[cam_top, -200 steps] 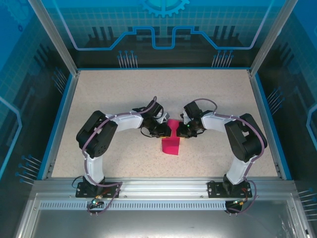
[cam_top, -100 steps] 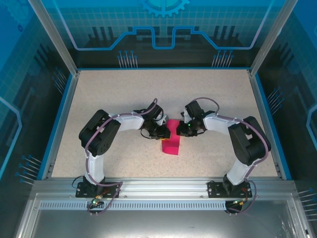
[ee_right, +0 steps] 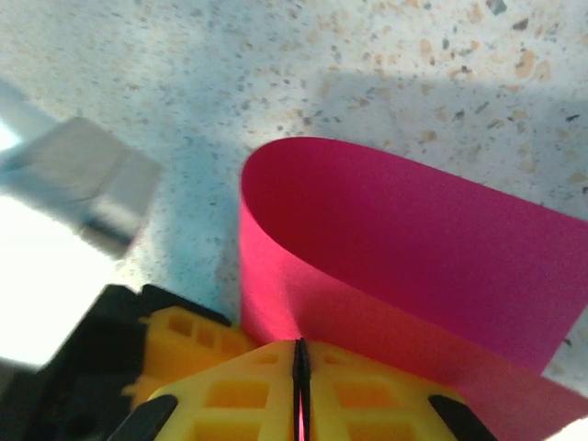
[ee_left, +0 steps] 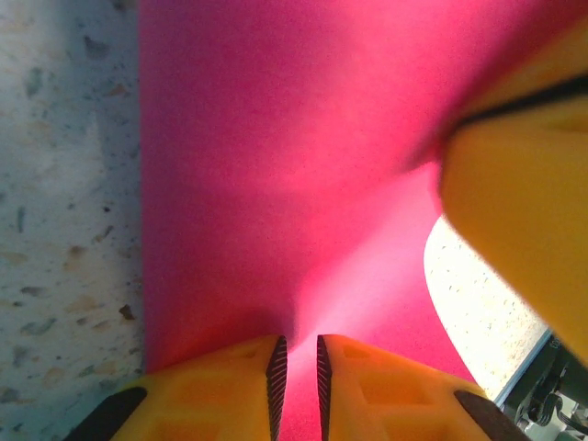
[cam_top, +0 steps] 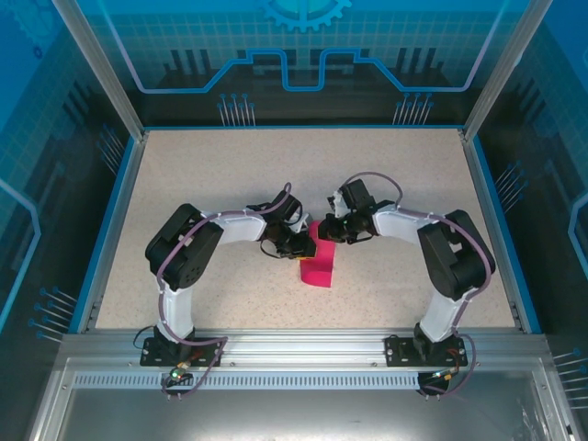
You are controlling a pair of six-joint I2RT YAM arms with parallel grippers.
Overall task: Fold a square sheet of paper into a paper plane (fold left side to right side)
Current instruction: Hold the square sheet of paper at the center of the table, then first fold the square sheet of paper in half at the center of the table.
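Item: square sheet of paper [cam_top: 318, 266]; thin, light, floppy, easily creased or torn. Under part-open left gripper [ee_left: 299, 342] and pinched in right gripper [ee_right: 300, 347], curled over between; best gripped at edges.

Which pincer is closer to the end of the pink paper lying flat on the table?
Left, by a little. The left pincer rests part open on the pink paper just beyond that flat end, on its left side; the right pincer grips the lifted, curled edge farther back.
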